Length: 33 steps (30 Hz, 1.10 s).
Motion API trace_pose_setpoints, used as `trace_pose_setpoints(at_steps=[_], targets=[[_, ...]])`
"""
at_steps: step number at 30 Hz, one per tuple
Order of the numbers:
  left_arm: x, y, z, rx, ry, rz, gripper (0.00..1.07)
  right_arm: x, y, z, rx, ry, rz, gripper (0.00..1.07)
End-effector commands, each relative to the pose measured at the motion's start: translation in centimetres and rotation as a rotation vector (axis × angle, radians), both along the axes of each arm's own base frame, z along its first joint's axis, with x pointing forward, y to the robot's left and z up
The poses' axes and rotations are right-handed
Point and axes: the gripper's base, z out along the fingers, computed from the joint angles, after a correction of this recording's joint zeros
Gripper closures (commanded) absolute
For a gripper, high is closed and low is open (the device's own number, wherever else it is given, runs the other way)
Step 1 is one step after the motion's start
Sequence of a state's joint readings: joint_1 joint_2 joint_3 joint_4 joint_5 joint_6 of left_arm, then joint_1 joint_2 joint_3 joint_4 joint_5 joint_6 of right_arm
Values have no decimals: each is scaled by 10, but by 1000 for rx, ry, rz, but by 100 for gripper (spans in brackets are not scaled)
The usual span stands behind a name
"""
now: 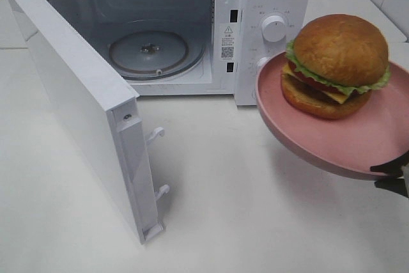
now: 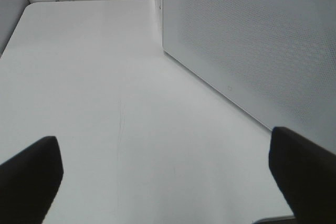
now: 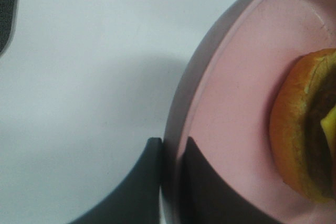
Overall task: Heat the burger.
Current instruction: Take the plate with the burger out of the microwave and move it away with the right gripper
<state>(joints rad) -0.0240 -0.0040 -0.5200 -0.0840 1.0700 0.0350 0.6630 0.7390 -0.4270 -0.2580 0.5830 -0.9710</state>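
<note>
The microwave (image 1: 192, 30) stands at the back of the white worktop (image 1: 255, 209) with its door (image 1: 77, 100) swung fully open toward the front. The glass turntable (image 1: 148, 52) lies flat inside the cavity. The burger (image 1: 337, 65) sits upright on a pink plate (image 1: 332, 139), which is held tilted above the worktop, in front of the microwave's control panel and its lower dial. The right hand (image 3: 169, 182) is clamped on the plate rim, one finger on each face of the rim. The left hand (image 2: 168, 174) has its fingers (image 2: 31, 174) set wide apart, holding nothing, low over the worktop beside a white perforated panel (image 2: 252, 40), probably the outer face of the microwave door.
</note>
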Motion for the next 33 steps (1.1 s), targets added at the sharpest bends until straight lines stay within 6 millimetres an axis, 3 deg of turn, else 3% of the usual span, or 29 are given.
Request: trace_pose_setpoints(at_steps=[1,14,33], targets=[[-1,0,-1,-1,-7,4,7,2,-7,6,24,-42,-115,107],[-1,0,-1,-1,-7,4,7,5,-31,7,19,-53,-511,107],[-1,0,-1,-1,-7,4,7,9,-48,5,154,-97,-1021,107]])
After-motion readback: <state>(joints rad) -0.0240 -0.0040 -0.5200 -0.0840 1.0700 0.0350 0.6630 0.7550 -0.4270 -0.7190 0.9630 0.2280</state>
